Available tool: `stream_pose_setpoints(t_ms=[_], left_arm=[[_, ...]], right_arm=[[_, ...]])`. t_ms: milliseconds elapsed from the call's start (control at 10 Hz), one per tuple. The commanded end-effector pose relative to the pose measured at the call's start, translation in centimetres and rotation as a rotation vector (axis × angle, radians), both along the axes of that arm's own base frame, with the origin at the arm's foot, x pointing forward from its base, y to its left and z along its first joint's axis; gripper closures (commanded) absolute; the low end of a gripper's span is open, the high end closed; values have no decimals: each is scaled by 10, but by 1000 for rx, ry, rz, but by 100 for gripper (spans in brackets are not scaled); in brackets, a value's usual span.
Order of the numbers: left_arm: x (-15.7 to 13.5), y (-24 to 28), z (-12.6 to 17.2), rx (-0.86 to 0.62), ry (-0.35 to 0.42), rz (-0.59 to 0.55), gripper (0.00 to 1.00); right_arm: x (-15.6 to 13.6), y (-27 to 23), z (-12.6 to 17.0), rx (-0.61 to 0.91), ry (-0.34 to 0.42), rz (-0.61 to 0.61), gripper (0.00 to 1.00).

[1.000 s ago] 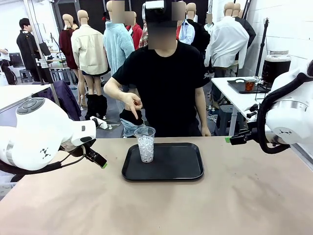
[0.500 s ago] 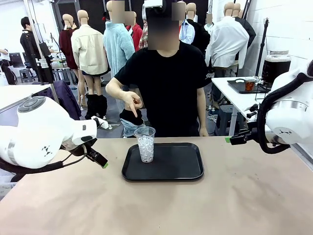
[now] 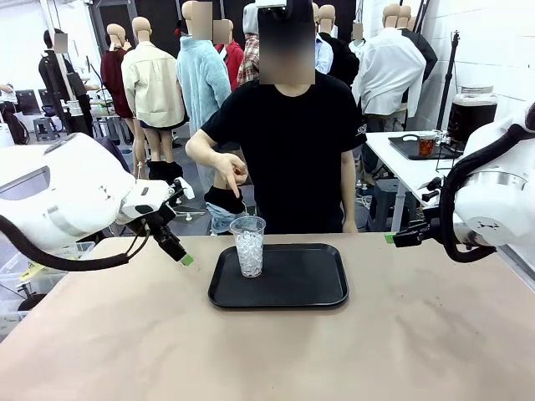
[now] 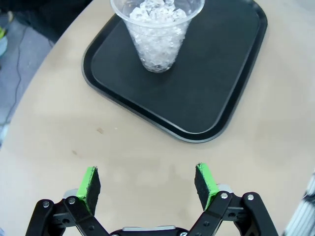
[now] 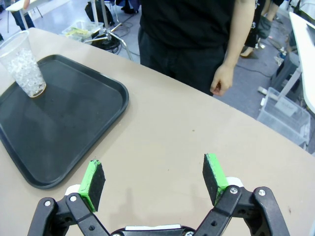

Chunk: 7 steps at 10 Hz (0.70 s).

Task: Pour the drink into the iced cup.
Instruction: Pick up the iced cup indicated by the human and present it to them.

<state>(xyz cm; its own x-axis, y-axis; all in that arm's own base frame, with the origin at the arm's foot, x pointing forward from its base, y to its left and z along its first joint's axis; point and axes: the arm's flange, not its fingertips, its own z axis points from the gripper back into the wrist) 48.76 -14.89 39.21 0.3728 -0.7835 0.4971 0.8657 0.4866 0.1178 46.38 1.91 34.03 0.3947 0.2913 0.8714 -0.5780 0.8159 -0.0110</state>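
Left fingers [image 4: 91,187]: your left gripper [image 4: 146,182] stands spread wide with nothing between the green pads. It hangs over bare bench just off the tray's left side. In the front view it sits at middle left [image 3: 175,249].
Right fingers [image 5: 212,179]: your right gripper [image 5: 155,179] is also released and empty, over bare bench to the right of the tray. In the front view it sits at middle right [image 3: 393,238].
Bench [image 3: 401,334]: tan top, across the lower half of the front view.
Person [image 3: 284,142]: black shirt, standing at the far edge, top centre.
Tray [image 3: 309,280]: black with rounded corners, flat on the bench at centre frame.
Drink [image 3: 470,117]: you'll find it reddish-brown inside the small clear cup on the white side table, upper right of the front view, well apart from the iced cup.
Iced cup [image 3: 248,246]: clear plastic, upright on the tray's left part and filled with ice. It is top centre in your left wrist view [image 4: 157,34] and upper left in your right wrist view [image 5: 24,64].
Pointing hand [image 3: 227,174]: index finger aimed down, above the cup and not touching it.
Other hand [image 5: 221,81]: loosely curled, hanging just beyond the bench's far edge.
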Motion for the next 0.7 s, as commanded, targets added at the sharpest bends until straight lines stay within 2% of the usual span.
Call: stream_pose_setpoints(t_ms=[0, 200, 300, 400, 600], left_arm=[[46, 3, -43, -76, -25, -199, 0], [66, 1, -55, -192, 32, -318, 0], [73, 1, -59, -168, 72, -200, 0], [33, -12, -24, -133, -35, -241, 0], [33, -12, -24, -133, -35, -241, 0]], right_arm=[[-2, -1, 0, -2, -5, 6, 0], [-2, -1, 0, -2, -5, 6, 0], [-2, -1, 0, -2, -5, 6, 0], [-2, -1, 0, -2, -5, 6, 0], [-2, -1, 0, -2, -5, 6, 0]])
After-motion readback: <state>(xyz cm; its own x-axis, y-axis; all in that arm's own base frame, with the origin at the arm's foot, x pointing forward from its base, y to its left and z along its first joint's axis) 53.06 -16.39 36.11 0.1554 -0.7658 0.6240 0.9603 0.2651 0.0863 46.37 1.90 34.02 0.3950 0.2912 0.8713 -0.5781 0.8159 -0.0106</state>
